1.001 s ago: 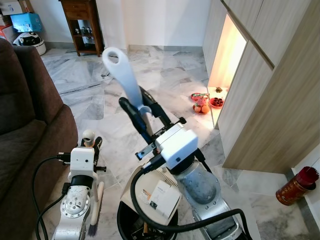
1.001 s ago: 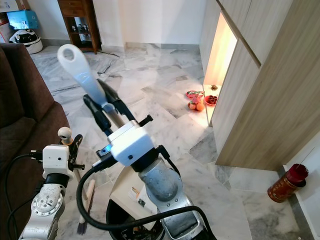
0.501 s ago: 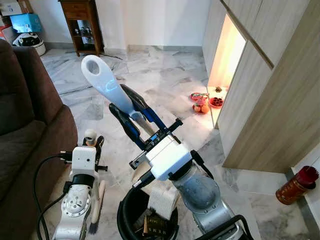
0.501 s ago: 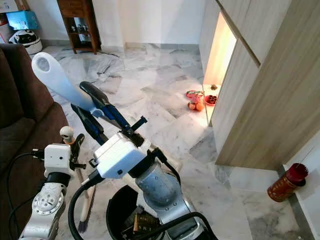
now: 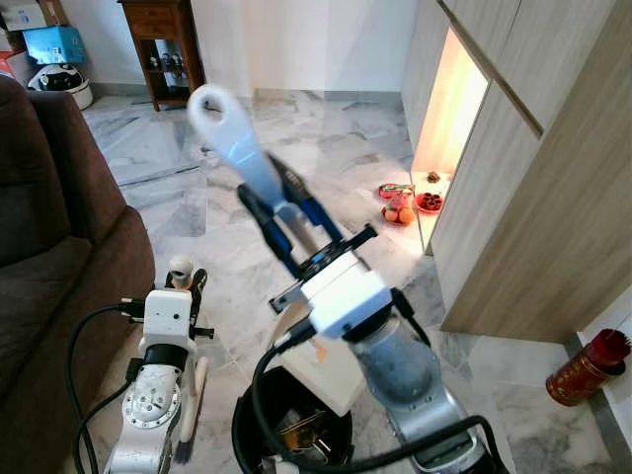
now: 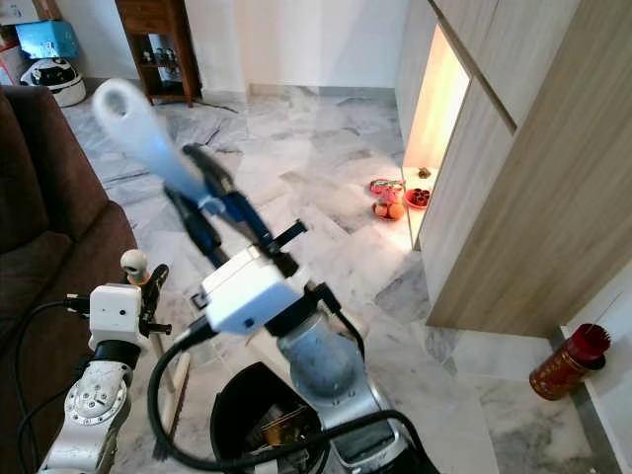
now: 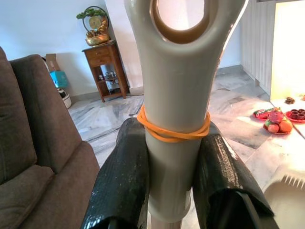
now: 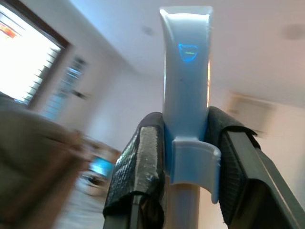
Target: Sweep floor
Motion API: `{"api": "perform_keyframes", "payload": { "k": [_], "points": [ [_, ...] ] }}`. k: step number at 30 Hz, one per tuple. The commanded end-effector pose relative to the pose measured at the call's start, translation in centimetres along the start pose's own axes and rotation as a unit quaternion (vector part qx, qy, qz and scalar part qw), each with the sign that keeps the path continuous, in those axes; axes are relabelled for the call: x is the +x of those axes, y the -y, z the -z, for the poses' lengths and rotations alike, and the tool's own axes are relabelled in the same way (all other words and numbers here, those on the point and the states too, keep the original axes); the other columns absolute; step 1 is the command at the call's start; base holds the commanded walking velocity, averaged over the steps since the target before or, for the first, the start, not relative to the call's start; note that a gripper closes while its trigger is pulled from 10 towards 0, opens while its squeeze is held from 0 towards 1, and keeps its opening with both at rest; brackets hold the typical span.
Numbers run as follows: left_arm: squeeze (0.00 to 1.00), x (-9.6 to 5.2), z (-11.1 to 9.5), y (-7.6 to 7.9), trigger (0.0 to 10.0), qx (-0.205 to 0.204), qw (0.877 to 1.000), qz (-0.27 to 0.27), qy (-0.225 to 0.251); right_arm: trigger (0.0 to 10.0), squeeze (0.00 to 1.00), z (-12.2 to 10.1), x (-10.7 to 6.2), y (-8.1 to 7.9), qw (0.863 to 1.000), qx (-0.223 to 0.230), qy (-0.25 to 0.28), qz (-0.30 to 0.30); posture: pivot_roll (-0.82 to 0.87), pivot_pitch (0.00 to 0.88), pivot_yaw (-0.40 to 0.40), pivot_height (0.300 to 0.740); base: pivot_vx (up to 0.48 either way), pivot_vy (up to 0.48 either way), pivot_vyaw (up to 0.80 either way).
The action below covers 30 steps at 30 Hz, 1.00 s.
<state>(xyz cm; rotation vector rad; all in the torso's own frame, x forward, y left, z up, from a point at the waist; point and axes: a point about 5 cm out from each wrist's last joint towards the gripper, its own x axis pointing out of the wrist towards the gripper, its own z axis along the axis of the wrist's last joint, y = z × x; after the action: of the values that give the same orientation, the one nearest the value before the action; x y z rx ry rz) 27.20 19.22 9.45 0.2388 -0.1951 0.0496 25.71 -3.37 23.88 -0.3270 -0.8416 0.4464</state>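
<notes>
My right gripper [image 5: 280, 205] is shut on the pale blue dustpan handle [image 5: 225, 133], which points up and away from me. Its fingers [image 8: 138, 167] clamp the handle [image 8: 186, 86] from both sides. The cream dustpan [image 5: 326, 373] hangs tilted over a black bin [image 5: 255, 434] with rubbish inside. Low on my left, my left gripper [image 5: 184, 282] is shut on the grey broom handle [image 7: 174, 109], which carries an orange rubber band. The broom's bristles [image 5: 188, 434] rest on the marble floor beside the bin.
A brown sofa [image 5: 49, 247] stands close on the left. Wooden cupboards [image 5: 533, 217] line the right, with red plates of fruit [image 5: 400, 207] on the floor by a lit gap. A red canister [image 5: 583, 367] stands at right, a wooden side table [image 5: 163, 49] far back.
My right gripper swung the dustpan handle left, then back right, tipping the pan. The white packet on the pan slid off into the bin. The left arm stayed put.
</notes>
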Motion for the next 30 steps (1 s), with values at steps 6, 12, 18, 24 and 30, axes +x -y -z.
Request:
{"api": "perform_keyframes", "payload": {
  "k": [6,12,18,24,30],
  "points": [
    [0.00,0.3,-0.8,0.0,10.0,0.008,1.000,0.000,0.027,10.0,0.00,3.0,-0.7,6.0,0.982,-0.104,-0.070,0.141,0.08,0.000,0.015,0.740,0.000,0.000,0.00],
    [0.00,0.1,-0.6,0.2,10.0,0.007,1.000,0.005,0.023,10.0,0.00,5.8,-2.5,7.2,0.971,-0.136,-0.124,0.154,0.08,0.000,0.012,0.740,0.000,0.000,0.00],
    [0.00,0.0,-0.6,0.2,10.0,0.006,1.000,0.010,0.020,10.0,0.00,8.9,-5.2,8.1,0.950,-0.134,-0.207,0.191,0.08,0.000,0.013,0.740,0.000,0.000,0.00],
    [0.00,-0.1,-0.6,0.4,10.0,0.004,1.000,0.016,0.018,10.0,0.00,10.5,-6.8,8.6,0.938,-0.160,-0.236,0.197,0.08,0.000,0.016,0.740,0.000,0.000,0.00],
    [0.00,-0.2,-0.6,0.5,10.0,0.001,1.000,0.020,0.017,10.0,0.00,11.9,-8.6,8.9,0.923,-0.168,-0.272,0.216,0.08,0.000,0.015,0.740,0.000,0.000,0.00]
  ]
}}
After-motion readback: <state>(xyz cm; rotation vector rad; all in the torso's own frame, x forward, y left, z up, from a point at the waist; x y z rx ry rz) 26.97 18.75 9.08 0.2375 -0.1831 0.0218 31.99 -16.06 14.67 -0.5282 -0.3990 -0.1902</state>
